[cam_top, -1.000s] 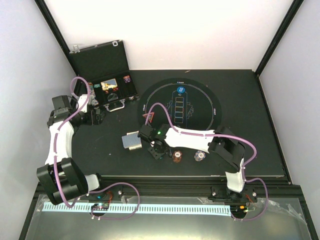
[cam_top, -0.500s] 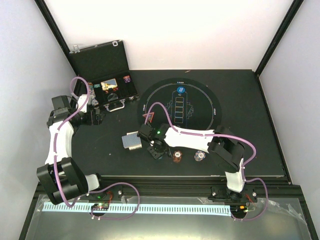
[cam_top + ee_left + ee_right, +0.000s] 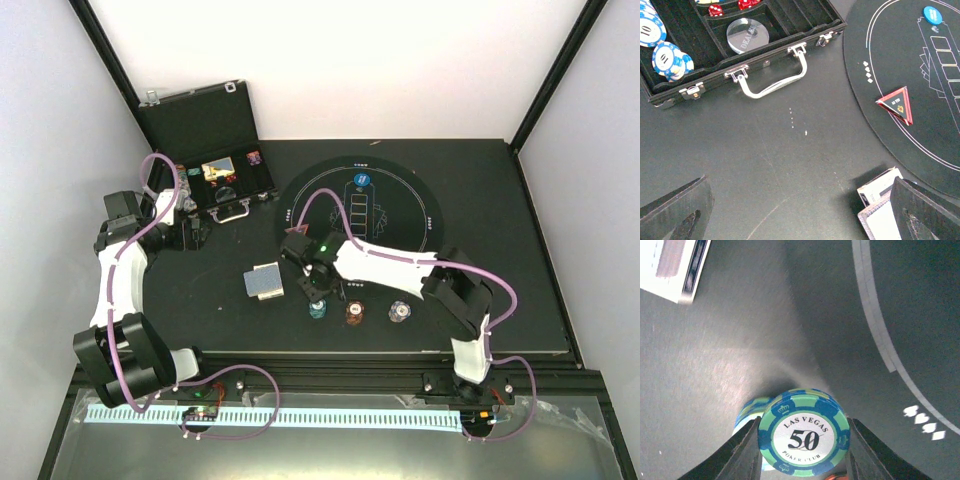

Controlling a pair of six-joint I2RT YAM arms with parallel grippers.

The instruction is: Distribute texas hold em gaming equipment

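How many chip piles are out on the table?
3, in a row: teal pile leftmost, brown pile next, grey pile rightmost. More chips sit in the case.

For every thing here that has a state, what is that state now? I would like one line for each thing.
black case: open, lid raised.
left gripper: open, holding nothing.
right gripper: closed on some teal chips.
teal chips: some gripped at both sides, top chip face up.
card deck: lying flat, not held.
red triangle marker: lying flat on the mat.
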